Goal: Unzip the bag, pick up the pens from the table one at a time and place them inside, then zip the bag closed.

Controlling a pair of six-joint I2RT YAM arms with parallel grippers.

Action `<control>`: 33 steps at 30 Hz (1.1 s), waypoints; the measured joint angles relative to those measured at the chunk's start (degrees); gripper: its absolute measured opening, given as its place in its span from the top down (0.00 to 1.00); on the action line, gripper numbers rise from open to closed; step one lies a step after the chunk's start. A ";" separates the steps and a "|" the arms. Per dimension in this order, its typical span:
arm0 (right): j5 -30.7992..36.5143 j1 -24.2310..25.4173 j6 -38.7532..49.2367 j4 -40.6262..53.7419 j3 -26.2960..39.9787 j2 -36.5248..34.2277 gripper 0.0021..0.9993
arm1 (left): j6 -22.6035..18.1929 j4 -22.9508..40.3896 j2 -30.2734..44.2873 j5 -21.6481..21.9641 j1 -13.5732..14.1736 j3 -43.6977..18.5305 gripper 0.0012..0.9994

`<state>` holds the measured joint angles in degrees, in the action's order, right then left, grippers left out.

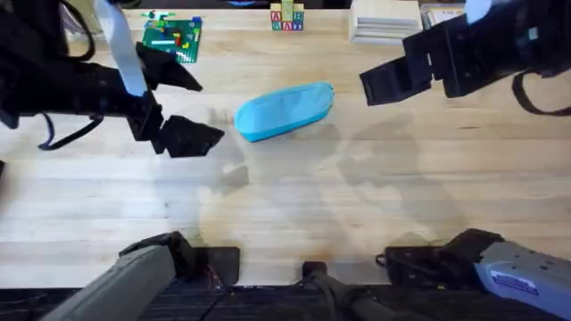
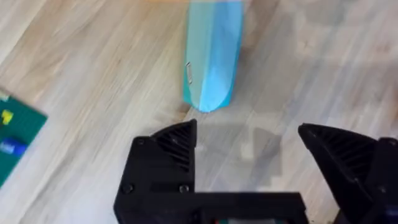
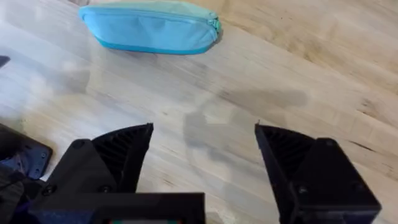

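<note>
Left gripper point(image 1: 192, 107): black two-finger tool, hanging above the table to the left of the pouch, its fingers spread wide with nothing between them; in the left wrist view point(image 2: 249, 155) bare wood is showing in the gap.
Left arm: reaching in from the left edge of the overhead view, lying roughly level, with the gripper pointing right toward the pouch's near end.
Right gripper point(image 1: 393, 82): black two-finger tool, hanging over the far right part of the table, to the right of the pouch and apart from it; in the right wrist view point(image 3: 205, 146) its fingers are standing well apart and gripping nothing.
Right arm: coming in from the upper right of the overhead view, large and dark, with the gripper pointing left toward the pouch.
Bag point(image 1: 285, 111): light blue, elongated oval fabric pouch, lying flat on the table between the two grippers, touching neither; its long axis is running slightly tilted, the right end farther back.
Zipper: running along the pouch's top edge in the right wrist view; whether it is fully closed cannot be told.
Table point(image 1: 294, 205): light wooden plank top with visible grain, carrying the pouch.
Green baseplate point(image 1: 172, 37): flat green toy-brick plate with small coloured pieces, lying at the far left, well apart from the pouch.
</note>
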<state>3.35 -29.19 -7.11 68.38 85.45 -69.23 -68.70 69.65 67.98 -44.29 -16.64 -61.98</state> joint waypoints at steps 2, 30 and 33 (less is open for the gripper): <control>-0.02 0.00 0.00 0.00 0.00 0.00 0.00 | 4.80 -0.87 -1.92 1.85 0.00 0.00 0.00; -0.21 0.00 0.00 7.36 0.00 0.00 0.00 | 47.53 0.22 -10.68 12.45 0.00 0.00 0.00; -0.21 0.00 0.00 7.36 0.00 0.00 0.00 | 48.15 0.20 -10.67 12.54 0.00 0.00 0.00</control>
<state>3.14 -29.19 -7.11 75.74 85.45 -69.23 -20.55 69.85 57.30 -31.75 -16.64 -61.98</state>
